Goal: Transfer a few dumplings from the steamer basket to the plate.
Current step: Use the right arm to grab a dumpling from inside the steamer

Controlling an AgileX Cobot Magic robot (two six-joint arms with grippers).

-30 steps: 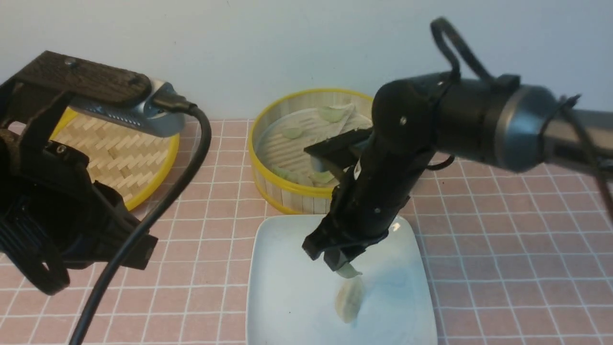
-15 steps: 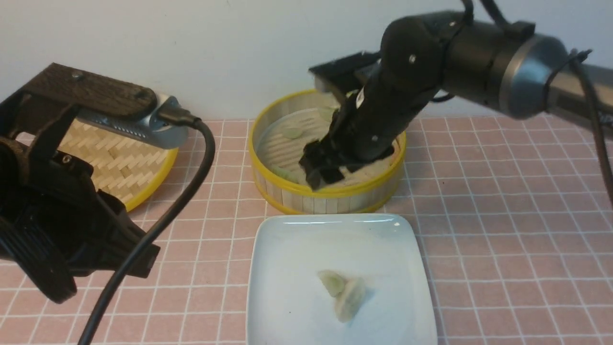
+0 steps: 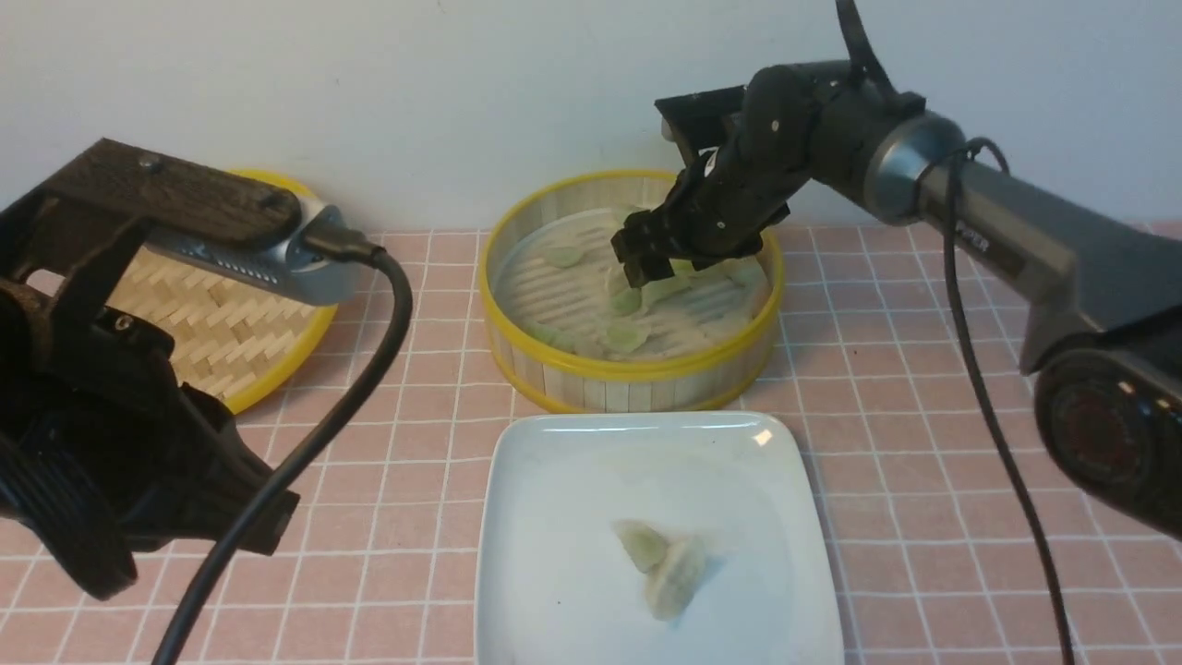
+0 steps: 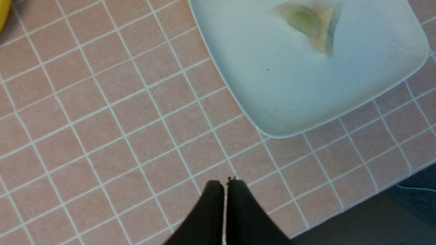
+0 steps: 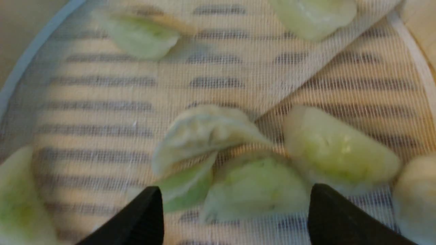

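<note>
The steamer basket (image 3: 637,377) stands at the table's back centre with several pale green dumplings (image 3: 626,336) on its mesh liner. My right gripper (image 3: 639,268) is open and low inside the basket. In the right wrist view its fingertips (image 5: 150,207) straddle a green dumpling (image 5: 255,187), with others close around it. The white plate (image 3: 572,480) lies in front of the basket with two dumplings (image 3: 663,563) touching each other on it; they also show in the left wrist view (image 4: 311,22). My left gripper (image 4: 224,185) is shut and empty above the tiles beside the plate (image 4: 289,88).
A flat woven yellow-rimmed lid (image 3: 231,305) lies at the back left, partly behind my left arm (image 3: 111,388). A white mesh liner (image 5: 112,105) covers the basket floor. A pale wall stands right behind the basket. Pink tiled tablecloth (image 3: 923,480) surrounds the plate.
My right gripper let go of a dumpling on the plate beside the first one, rose, travelled back over the basket and came down open among the dumplings. The left arm barely moved.
</note>
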